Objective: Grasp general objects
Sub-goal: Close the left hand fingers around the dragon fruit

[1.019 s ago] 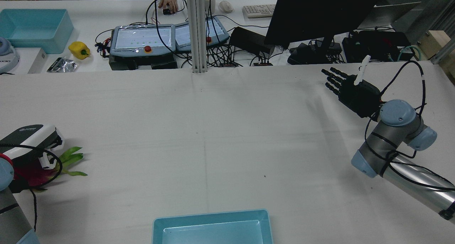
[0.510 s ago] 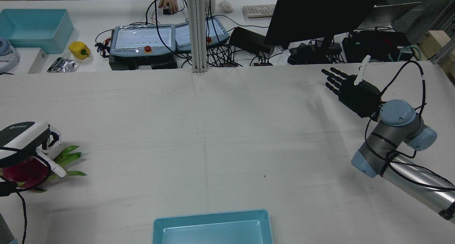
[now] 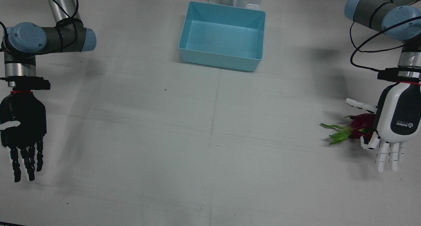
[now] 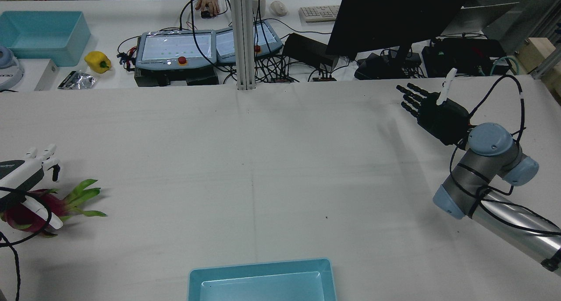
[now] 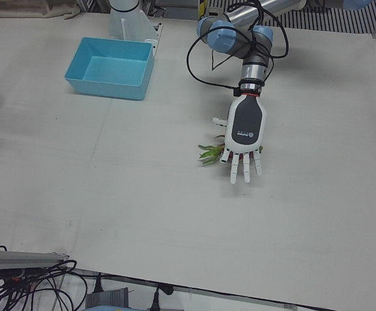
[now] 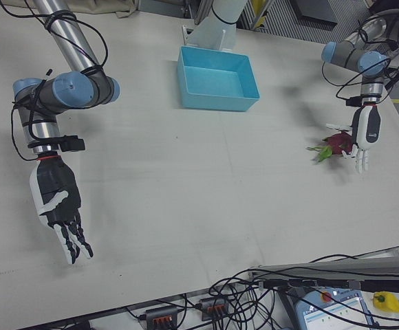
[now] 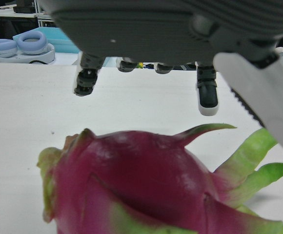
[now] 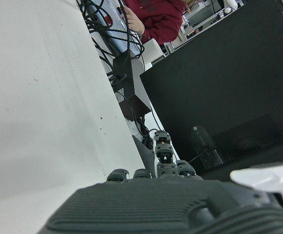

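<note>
A magenta dragon fruit [image 3: 360, 124] with green leaf tips lies on the white table near its edge on my left arm's side. It also shows in the rear view [image 4: 24, 213], the right-front view [image 6: 337, 142] and, close up, the left hand view [image 7: 141, 185]. My white left hand [image 3: 394, 120] hovers palm-down over it, fingers [image 7: 207, 95] stretched out and apart, thumb out to the side, not closed on the fruit. It shows as well in the rear view [image 4: 19, 178] and the left-front view [image 5: 243, 133]. My black right hand [image 3: 23, 127] is open and empty on the far side of the table.
A light blue bin [image 3: 223, 58] stands empty at the middle of the table's robot side, also in the rear view [image 4: 263, 270]. Beyond the table's far edge are teach pendants [image 4: 175, 49], cables, a monitor [image 4: 394, 16] and another blue bin [image 4: 41, 51].
My left hand has drifted toward the rear view's left edge and its fingers have straightened, uncovering more of the dragon fruit. The fruit and the right hand have not moved.
</note>
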{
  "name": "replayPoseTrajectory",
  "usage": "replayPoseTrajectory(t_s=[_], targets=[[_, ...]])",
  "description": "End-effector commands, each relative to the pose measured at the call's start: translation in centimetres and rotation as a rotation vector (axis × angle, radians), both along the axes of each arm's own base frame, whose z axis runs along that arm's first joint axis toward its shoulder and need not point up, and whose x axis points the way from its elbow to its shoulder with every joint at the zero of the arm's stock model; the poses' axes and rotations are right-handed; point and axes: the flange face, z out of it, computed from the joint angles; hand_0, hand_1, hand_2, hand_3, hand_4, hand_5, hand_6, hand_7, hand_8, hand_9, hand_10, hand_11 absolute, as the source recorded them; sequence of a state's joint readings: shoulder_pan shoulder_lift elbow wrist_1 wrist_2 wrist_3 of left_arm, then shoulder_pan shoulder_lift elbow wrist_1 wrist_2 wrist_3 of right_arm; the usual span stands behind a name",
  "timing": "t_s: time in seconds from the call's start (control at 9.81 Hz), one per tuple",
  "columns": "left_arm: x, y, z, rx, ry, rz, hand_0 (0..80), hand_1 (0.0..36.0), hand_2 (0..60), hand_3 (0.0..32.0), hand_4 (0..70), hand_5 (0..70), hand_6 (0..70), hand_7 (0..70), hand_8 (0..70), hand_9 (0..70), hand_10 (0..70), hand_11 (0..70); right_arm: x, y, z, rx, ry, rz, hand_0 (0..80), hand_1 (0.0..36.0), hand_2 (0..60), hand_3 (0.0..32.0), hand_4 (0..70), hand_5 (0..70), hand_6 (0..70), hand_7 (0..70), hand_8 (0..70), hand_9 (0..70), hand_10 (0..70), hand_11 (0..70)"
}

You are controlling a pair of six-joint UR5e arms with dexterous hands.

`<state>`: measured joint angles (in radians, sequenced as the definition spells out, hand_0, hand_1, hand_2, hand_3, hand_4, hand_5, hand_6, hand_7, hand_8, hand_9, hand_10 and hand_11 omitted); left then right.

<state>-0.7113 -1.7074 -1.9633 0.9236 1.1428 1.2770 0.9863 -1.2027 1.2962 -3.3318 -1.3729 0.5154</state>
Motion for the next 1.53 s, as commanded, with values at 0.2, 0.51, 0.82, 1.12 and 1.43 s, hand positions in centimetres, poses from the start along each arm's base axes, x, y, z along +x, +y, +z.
replayPoseTrajectory(t_s=[0.2, 0.51, 0.82, 1.12, 1.43], targets=[[-0.7, 1.0, 2.9, -0.034, -0.034, 0.008, 35.2, 0.0, 0.0, 32.0, 0.0, 0.0, 0.0, 0.0, 0.0, 0.0, 2.3, 3.7, 0.0, 0.0, 0.0, 0.000, 0.000, 0.000, 0.0, 0.0, 0.0, 0.0, 0.0, 0.0, 0.0, 0.0, 0.0, 0.0, 0.0, 0.0], [0.7, 1.3, 3.0, -0.030, -0.012, 0.052, 21.8, 0.0, 0.0, 32.0, 0.0, 0.0, 0.0, 0.0, 0.0, 0.0, 0.0, 0.0, 0.0, 0.0, 0.0, 0.000, 0.000, 0.000, 0.0, 0.0, 0.0, 0.0, 0.0, 0.0, 0.0, 0.0, 0.0, 0.0, 0.0, 0.0], [1.1, 1.3, 3.0, -0.034, 0.002, 0.060, 17.2, 0.0, 0.0, 32.0, 0.0, 0.0, 0.0, 0.0, 0.0, 0.0, 0.0, 0.0, 0.0, 0.0, 0.0, 0.000, 0.000, 0.000, 0.0, 0.0, 0.0, 0.0, 0.0, 0.0, 0.0, 0.0, 0.0, 0.0, 0.0, 0.0], [1.8, 0.9, 4.9, -0.035, -0.001, 0.062, 10.4, 0.0, 0.0, 32.0, 0.0, 0.0, 0.0, 0.0, 0.0, 0.0, 7.0, 10.3, 0.0, 0.0, 0.0, 0.000, 0.000, 0.000, 0.0, 0.0, 0.0, 0.0, 0.0, 0.0, 0.0, 0.0, 0.0, 0.0, 0.0, 0.0], [2.1, 0.9, 5.5, -0.036, -0.010, 0.057, 10.4, 0.6, 11.5, 32.0, 0.0, 0.0, 0.0, 0.0, 0.0, 0.0, 5.3, 8.0, 0.0, 0.0, 0.0, 0.000, 0.000, 0.000, 0.0, 0.0, 0.0, 0.0, 0.0, 0.0, 0.0, 0.0, 0.0, 0.0, 0.0, 0.0]])
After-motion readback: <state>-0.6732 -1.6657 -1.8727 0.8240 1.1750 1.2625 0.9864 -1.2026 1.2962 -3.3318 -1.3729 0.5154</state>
